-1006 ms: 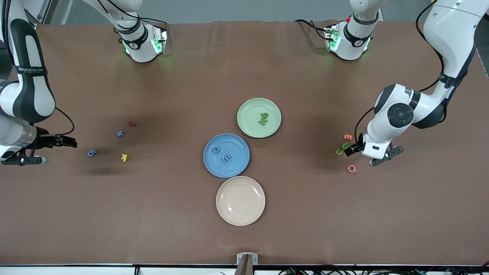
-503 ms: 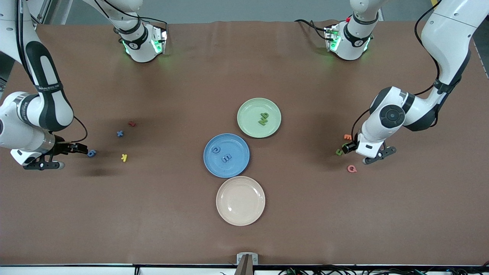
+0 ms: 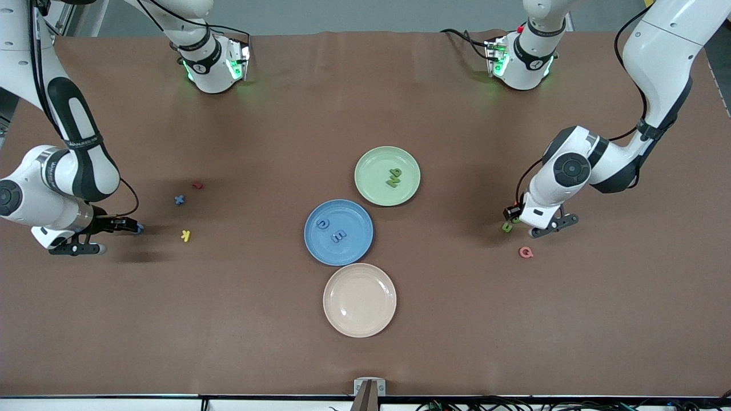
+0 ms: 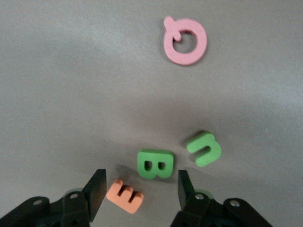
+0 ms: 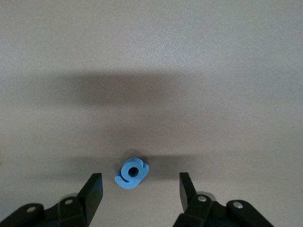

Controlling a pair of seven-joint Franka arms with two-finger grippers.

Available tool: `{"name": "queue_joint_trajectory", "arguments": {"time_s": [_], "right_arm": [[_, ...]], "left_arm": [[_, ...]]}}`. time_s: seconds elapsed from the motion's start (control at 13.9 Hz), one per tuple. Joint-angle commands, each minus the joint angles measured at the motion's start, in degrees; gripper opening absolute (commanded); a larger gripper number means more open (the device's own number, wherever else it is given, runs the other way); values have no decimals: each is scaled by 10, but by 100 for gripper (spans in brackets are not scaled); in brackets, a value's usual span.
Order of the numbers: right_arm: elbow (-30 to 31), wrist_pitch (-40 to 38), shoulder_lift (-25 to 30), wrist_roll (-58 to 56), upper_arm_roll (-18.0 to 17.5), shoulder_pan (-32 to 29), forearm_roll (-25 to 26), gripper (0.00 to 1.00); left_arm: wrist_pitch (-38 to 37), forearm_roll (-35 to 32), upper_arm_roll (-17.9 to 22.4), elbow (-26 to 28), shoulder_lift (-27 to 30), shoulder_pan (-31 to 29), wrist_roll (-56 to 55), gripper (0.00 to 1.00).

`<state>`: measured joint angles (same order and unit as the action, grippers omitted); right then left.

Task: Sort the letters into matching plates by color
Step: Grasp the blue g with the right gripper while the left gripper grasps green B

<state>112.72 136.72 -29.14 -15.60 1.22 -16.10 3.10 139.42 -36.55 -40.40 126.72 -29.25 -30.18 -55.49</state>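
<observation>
You are looking at a robotics lab bench, not a home or a shop. Two white robot arms stand bolted at the tabletop's [image 3: 365, 354] edge, their bases [image 3: 214, 65] lit with green status lights and trailing black cables [image 3: 462, 37]. A plain brown mat covers the whole surface, and more loose wiring [image 3: 514, 404] runs along the edge nearest the front camera.

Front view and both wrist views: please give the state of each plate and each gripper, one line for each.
Pale green plate: holds two green letters.
Blue plate: holds two blue letters.
Beige plate: empty.
Left gripper: open, over the orange E and green B.
Right gripper: open, above the blue 6.
</observation>
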Motion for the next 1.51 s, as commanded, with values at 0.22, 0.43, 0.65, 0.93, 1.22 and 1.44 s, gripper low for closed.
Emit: {"name": "queue_joint_trajectory", "arguments": {"time_s": [0.22,0.43,0.65,0.93,1.22,1.44], "right_arm": [[14,30,-12,-8,-14,-15,0,73],[14,43,-21,-7,-14,-15,-1,72],[14,44,-23,-7,-14,-14,-2,71],[14,51,-29,-7,-15,-13,-2,64],[14,51,-29,-7,-14,-12,-2,45],[14,50,-29,-6,-15,-10,-2,27]], "left_arm": [[7,-17,-13,10,-7,-5,4,69],[8,-41,-12,2,-30,-10,7,70],[8,-47,-10,-7,-34,-10,8,70],[7,-47,-10,-25,-42,-9,9,70],[7,-48,-8,-29,-48,-15,26,70],[7,-48,-8,-31,-60,-16,26,69]]}}
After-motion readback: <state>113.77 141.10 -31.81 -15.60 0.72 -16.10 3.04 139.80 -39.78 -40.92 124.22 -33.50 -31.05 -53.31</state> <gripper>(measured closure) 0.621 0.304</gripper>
